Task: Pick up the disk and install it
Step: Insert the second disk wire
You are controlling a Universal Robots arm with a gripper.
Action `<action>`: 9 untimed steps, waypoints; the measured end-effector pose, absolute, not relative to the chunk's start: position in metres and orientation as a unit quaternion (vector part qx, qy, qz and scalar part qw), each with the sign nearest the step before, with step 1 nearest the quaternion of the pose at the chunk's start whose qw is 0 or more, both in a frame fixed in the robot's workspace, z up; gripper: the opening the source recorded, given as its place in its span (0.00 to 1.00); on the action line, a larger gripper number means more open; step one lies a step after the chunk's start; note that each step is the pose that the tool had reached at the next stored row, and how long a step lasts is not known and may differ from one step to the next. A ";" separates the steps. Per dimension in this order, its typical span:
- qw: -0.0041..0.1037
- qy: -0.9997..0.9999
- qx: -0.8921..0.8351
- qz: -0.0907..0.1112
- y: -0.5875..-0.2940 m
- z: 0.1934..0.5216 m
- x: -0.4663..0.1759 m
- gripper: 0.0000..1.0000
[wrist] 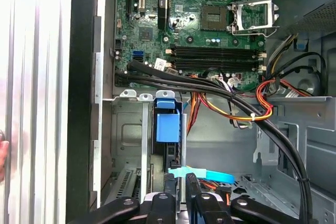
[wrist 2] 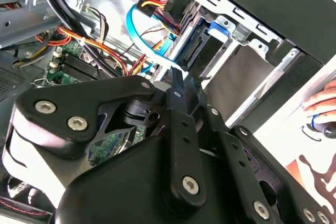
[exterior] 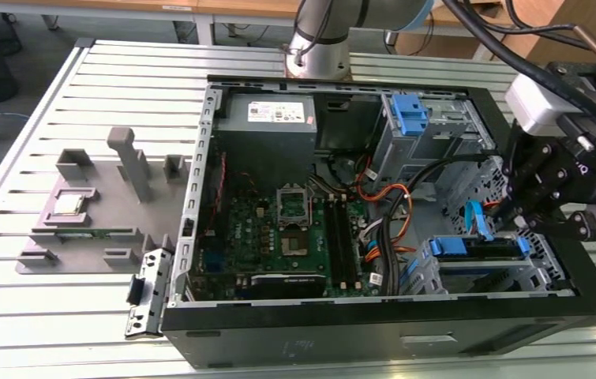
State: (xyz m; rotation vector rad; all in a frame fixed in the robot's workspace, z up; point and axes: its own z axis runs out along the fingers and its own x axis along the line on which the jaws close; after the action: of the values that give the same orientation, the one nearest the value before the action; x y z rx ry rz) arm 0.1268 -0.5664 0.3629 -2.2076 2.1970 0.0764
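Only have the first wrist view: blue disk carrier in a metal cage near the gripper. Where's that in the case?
Observer: In the exterior view the disk sits in the case corner bay at that view's right, gripper close by it.
Operator: Any other blue part?
Observer: Yes, an upright blue latch in another bay, at the grey power supply end.
Operator: Outside the case?
Observer: A grey fixture on the table, at the exterior view's left.

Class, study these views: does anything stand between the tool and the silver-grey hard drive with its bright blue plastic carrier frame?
Yes, seemingly. In the first wrist view a flat light-blue cable crosses just beyond the tool, between it and the disk with its blue carrier frame sitting in the grey metal bay.
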 end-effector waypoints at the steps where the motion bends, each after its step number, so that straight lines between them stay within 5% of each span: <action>1: 0.013 0.705 -0.709 0.025 -0.565 0.363 0.127 0.23; 9: 0.013 0.705 -0.709 0.025 -0.554 0.362 0.127 0.23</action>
State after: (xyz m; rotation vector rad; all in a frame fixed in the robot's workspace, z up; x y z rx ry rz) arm 0.1269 -0.5537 0.3616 -2.2069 2.1965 0.0778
